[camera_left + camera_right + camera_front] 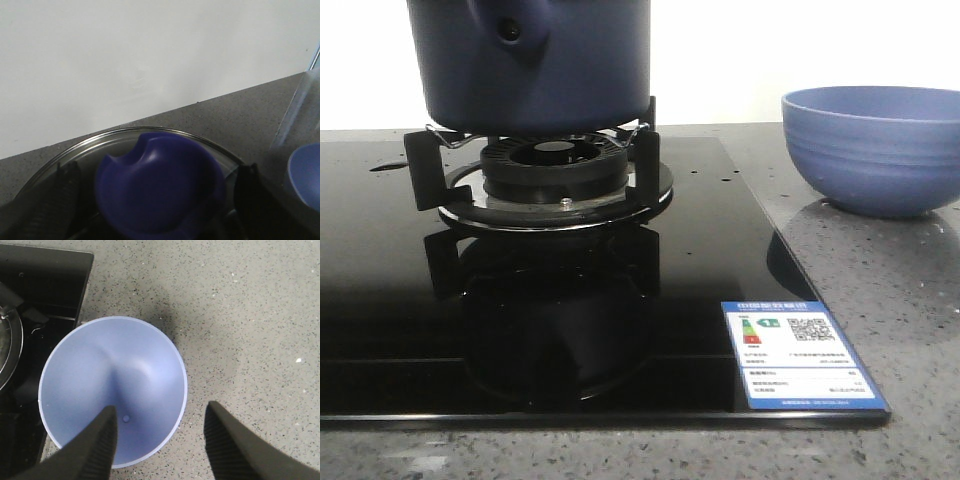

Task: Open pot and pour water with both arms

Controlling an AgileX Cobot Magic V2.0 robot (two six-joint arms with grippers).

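Sitting on burner (pixel 555 170), pot (pixel 530 62), left tool (pixel 155 200) apparently open around lid knob (pixel 160 187), blurry, right tool (pixel 160 440) spread wide over bowl (pixel 112 390)

Dark navy pot (pixel 530 65), lighter blue ribbed bowl (pixel 875 150), speckled grey counter (pixel 880 300).

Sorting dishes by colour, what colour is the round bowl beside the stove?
Light blue bowl, clearest in the right wrist view.

I was looking at a kitchen: a black glass hob (pixel 380 300) with a gas burner (pixel 555 170) and pan supports was set into a grey speckled counter (pixel 920 330) against a plain white wall (pixel 125 50). An energy label (pixel 802 355) sat at the hob's near right corner.
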